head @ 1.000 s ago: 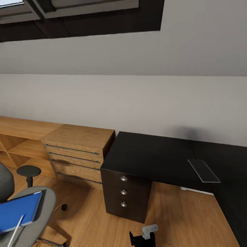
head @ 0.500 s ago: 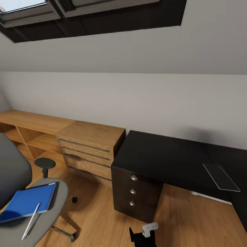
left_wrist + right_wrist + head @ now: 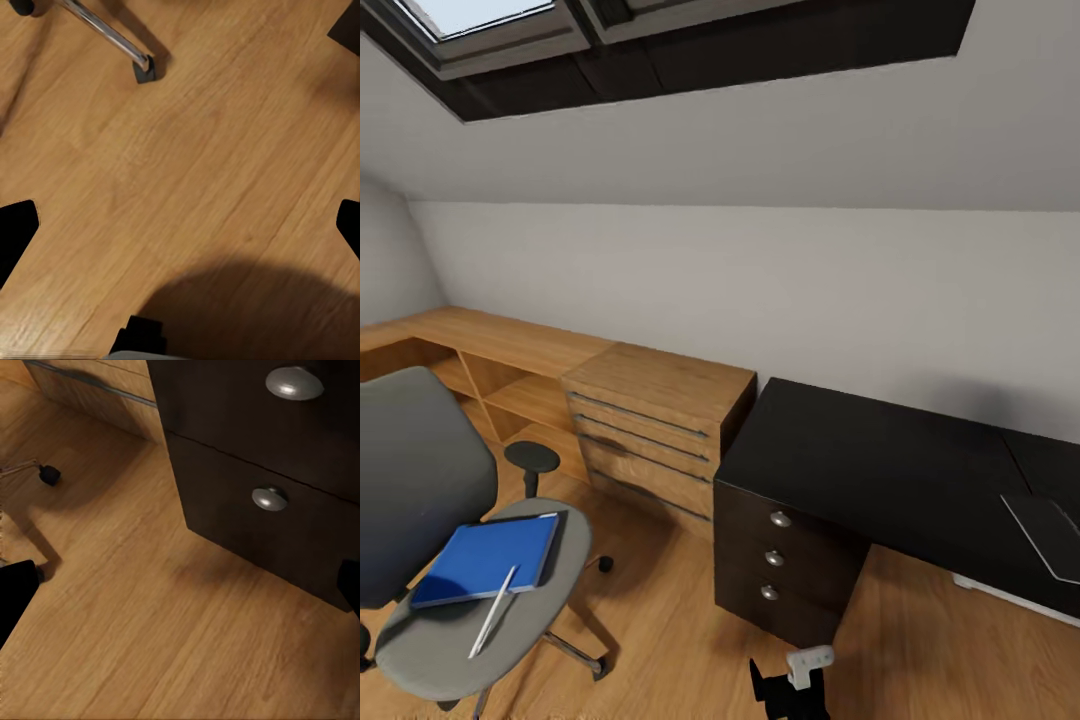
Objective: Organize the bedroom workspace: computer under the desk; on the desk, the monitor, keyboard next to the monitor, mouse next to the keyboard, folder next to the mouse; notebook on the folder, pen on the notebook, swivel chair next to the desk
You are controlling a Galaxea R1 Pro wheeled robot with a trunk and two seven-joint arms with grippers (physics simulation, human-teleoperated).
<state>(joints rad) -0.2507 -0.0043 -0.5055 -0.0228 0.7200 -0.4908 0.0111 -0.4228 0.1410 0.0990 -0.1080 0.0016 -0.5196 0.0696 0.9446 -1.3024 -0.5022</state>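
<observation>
Swinging my view left, I bring the swivel chair (image 3: 430, 520) with the folder (image 3: 488, 558) and pen (image 3: 493, 625) further into sight, off to the left of my spread left pincer (image 3: 180, 225) and spread right pincer (image 3: 180, 592), both hanging empty over the floor (image 3: 187, 150).

Attic home office corner. Sloped pale wall (image 3: 760, 150) with dark-framed skylight (image 3: 490, 20) overhead. Light wood plank floor (image 3: 920, 650). Black worktop (image 3: 880, 460) with knobbed drawer unit (image 3: 780, 560) against the wall, wooden dresser (image 3: 650, 430) and low open shelving (image 3: 500, 380) beside it. Grey swivel chair (image 3: 420, 480) on castors stands nearby.
</observation>
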